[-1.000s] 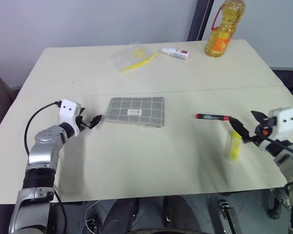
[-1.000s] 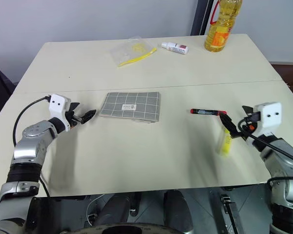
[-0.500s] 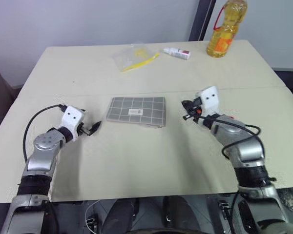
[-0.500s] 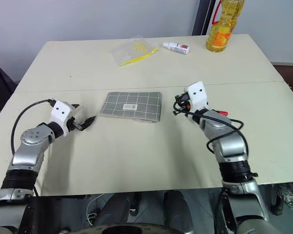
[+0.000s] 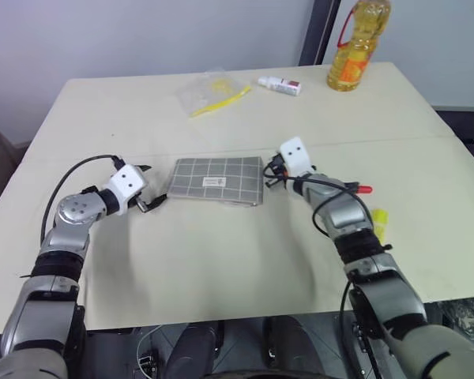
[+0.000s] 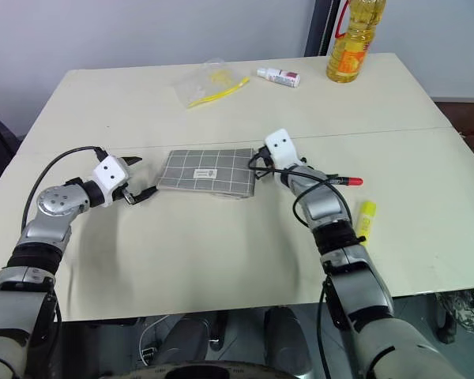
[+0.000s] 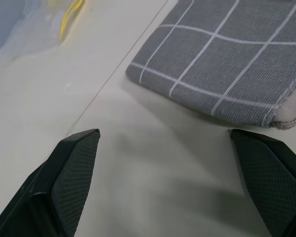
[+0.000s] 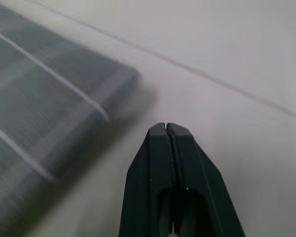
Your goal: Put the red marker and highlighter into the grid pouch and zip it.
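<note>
Grid pouch (image 6: 209,172) lies flat in the middle of the worktop (image 6: 221,260), long axis running left to right, and both arms close on it from opposite short ends. Right gripper (image 8: 166,129) has its fingers pressed together on nothing, the tips just beside the pouch's right-hand edge — the wrist view shows a thin strip of bare worktop between them. Left gripper (image 7: 165,143) stands with its fingers (image 7: 74,163) spread wide and empty, aimed at the pouch's left corner, near it but apart.

Red marker (image 6: 346,181) lies behind the right forearm, pointing left to right, with the highlighter (image 6: 366,218) a little nearer the robot; both are on the right arm's side, well apart from the left gripper. Neither is in the pouch yet, so the coming move looks to be on the pouch itself — probably its opening.

A small white label (image 6: 208,174) sits on the pouch; its writing is too small to read.
</note>
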{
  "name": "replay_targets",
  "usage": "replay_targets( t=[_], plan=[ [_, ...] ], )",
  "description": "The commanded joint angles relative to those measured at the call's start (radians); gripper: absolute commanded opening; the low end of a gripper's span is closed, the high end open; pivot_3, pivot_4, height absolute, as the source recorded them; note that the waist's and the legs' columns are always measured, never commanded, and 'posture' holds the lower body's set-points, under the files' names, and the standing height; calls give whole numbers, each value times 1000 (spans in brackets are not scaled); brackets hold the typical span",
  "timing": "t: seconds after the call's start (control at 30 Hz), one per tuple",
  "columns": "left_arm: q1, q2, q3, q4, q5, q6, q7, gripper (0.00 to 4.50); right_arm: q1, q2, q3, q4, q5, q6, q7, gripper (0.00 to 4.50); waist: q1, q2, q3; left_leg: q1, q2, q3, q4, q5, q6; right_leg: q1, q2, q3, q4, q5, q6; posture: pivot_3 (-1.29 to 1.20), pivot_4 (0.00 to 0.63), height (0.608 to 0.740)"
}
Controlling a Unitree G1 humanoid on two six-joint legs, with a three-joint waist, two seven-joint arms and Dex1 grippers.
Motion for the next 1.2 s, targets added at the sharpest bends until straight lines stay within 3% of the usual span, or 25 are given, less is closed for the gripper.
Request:
replay_targets(
  t=[0.03, 0.43, 0.73, 0.83, 1.07, 1.2],
  plan=[
    [-5, -9, -23, 35, 6, -43, -48, 4500, -57, 21, 8, 76, -23, -77, 33, 26, -1, 0, 0, 0, 0, 0, 0, 0, 0, 0, 0, 0, 0, 0, 0, 0, 150, 740],
    [65, -20, -10, -57, -46, -103, -119, 4500, -73, 49, 19, 131, -47, -182, 172, 26, -9, 0, 0, 0, 0, 0, 0, 0, 0, -1, 0, 1, 3, 0, 0, 0, 150, 740],
    [80, 5, -5, -51, -48, -148, -148, 4500, -50, 53, 15, 111, -62, -186, 183, 26, -9, 0, 0, 0, 0, 0, 0, 0, 0, -2, 0, 1, 3, 0, 0, 0, 150, 740],
    [72, 11, -5, -34, -49, -167, -161, 3650, -49, 54, 13, 110, -67, -186, 183, 0, -9, 0, 0, 0, 0, 0, 0, 0, 0, -2, 0, 1, 4, 0, 0, 0, 150, 740],
    [51, 17, 8, -6, -52, -186, -178, 37, -47, 53, 6, 95, -64, -184, 182, 0, -10, 0, 0, 0, 0, 0, 0, 1, -1, -4, 0, 1, 7, 0, 0, 0, 150, 740],
    [56, 8, 30, -38, -90, -144, -179, 37, -36, 37, -10, 56, -58, -176, 176, 0, -10, 0, 0, 0, 0, 0, 0, 1, -1, -4, 0, 1, 8, 0, 0, 0, 150, 740]
  ],
)
